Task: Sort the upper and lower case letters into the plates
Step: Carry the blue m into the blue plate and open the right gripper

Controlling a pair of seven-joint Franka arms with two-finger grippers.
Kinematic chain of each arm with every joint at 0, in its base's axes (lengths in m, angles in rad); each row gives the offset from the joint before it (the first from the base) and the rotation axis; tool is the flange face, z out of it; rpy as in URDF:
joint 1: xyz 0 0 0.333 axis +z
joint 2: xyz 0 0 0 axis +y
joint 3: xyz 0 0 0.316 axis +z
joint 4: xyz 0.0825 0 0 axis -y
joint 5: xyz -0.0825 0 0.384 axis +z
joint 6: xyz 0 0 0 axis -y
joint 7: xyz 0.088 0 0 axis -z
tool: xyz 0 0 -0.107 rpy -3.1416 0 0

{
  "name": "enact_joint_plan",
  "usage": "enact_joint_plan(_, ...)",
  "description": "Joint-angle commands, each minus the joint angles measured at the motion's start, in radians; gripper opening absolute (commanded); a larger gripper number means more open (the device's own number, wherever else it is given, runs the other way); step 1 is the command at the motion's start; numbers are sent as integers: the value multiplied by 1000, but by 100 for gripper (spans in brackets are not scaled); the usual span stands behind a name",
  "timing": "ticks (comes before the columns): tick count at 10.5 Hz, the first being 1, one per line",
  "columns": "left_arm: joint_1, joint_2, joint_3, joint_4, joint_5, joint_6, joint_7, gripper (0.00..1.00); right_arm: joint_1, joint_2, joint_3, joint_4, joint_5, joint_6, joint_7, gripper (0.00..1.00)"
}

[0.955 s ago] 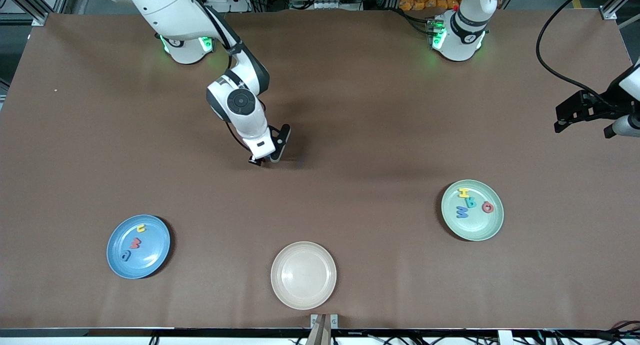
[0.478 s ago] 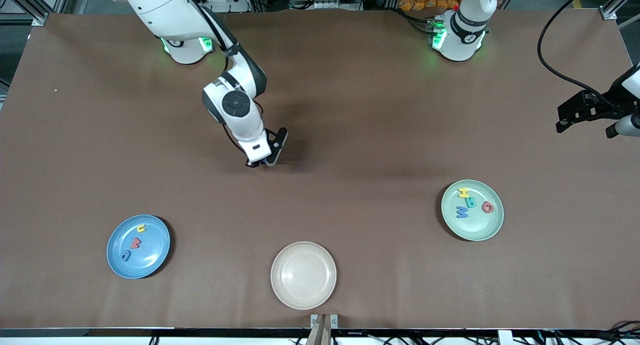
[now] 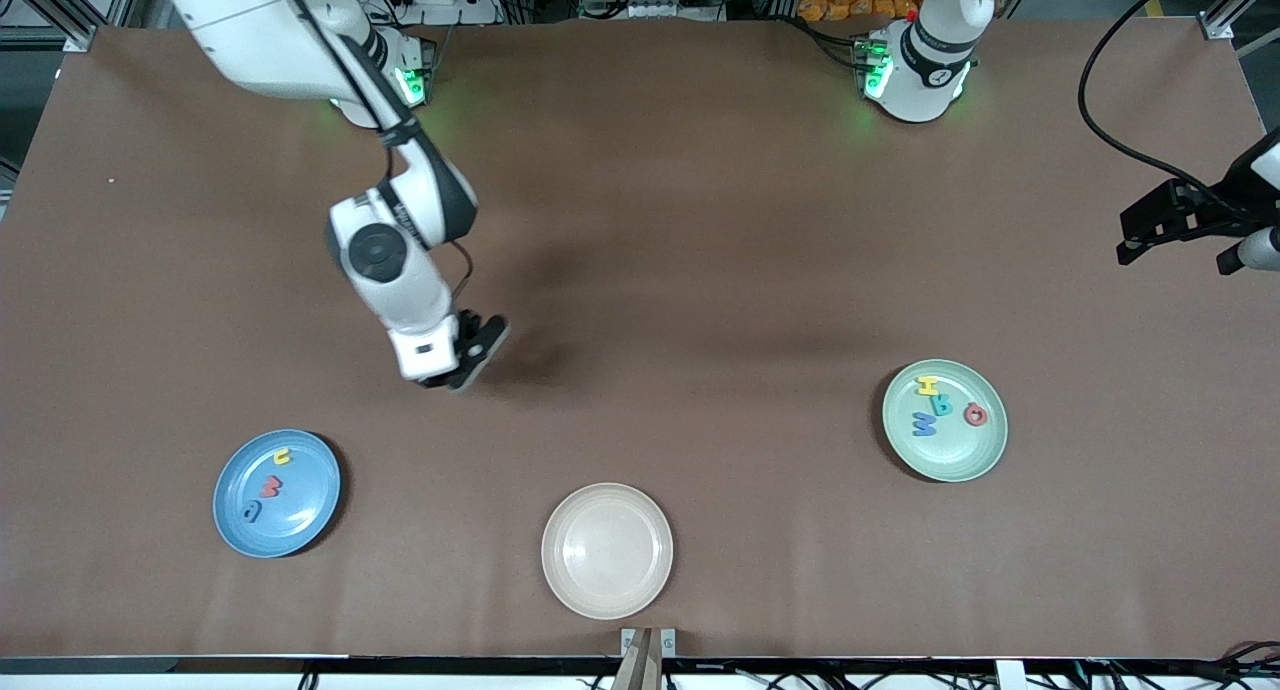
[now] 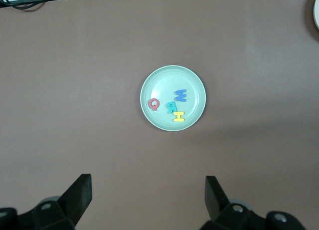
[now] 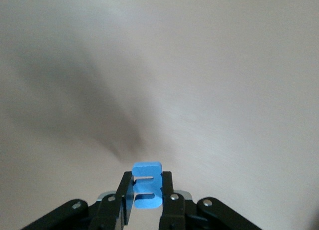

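The right hand (image 3: 440,378) hangs over bare brown surface (image 3: 700,270), clenched on a small blue letter (image 5: 146,184) that stands upright between its fingers (image 5: 126,200) in the right wrist view; in the front view the letter is hidden under the hand.

Nearer to the front camera than this hand, toward the right arm's end of the surface, lies the blue plate (image 3: 305,515). In it sit a yellow letter (image 3: 282,458), a red letter (image 3: 271,487) and a pale blue letter (image 3: 251,512), each apart from the others.

A beige plate (image 3: 607,550) lies nearer the camera still, toward the middle of the surface.

The left hand (image 4: 148,200) waits up high at the left arm's end of the surface, its fingers (image 4: 77,192) spread wide and holding nothing. Below it lies the mint green plate (image 4: 195,88), which carries a yellow H (image 4: 179,116), a teal letter (image 4: 170,107), a blue W (image 4: 180,95) and a red Q (image 4: 154,104), grouped close together.
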Motion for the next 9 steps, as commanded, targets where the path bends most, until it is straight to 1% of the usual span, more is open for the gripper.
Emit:
enact_joint_plan(1, 3, -9, 1, 4, -14, -24, -4, 100, -77, -4, -47, 45, -16, -33, 0, 0)
enact_joint_plan(3, 5, -12, 1, 6, -17, -30, -10, 100, -108, 41, -137, 111, -31, -25, -3, 0)
enact_joint_plan(4, 5, -13, 2, 7, -17, -44, -13, 100, -126, 68, -160, 154, -31, -25, -3, 0)
enact_joint_plan(6, 29, -13, 1, 6, -21, -55, -16, 100, -201, 117, -164, 220, -28, -12, -1, 0)
enact_joint_plan(8, 46, -16, 1, 7, -23, -68, -16, 100, -232, 166, -164, 264, -21, 46, 0, 0)
enact_joint_plan(9, 46, -22, 2, 6, -23, -73, -17, 100, -247, 199, -164, 309, -19, 53, 0, 0)
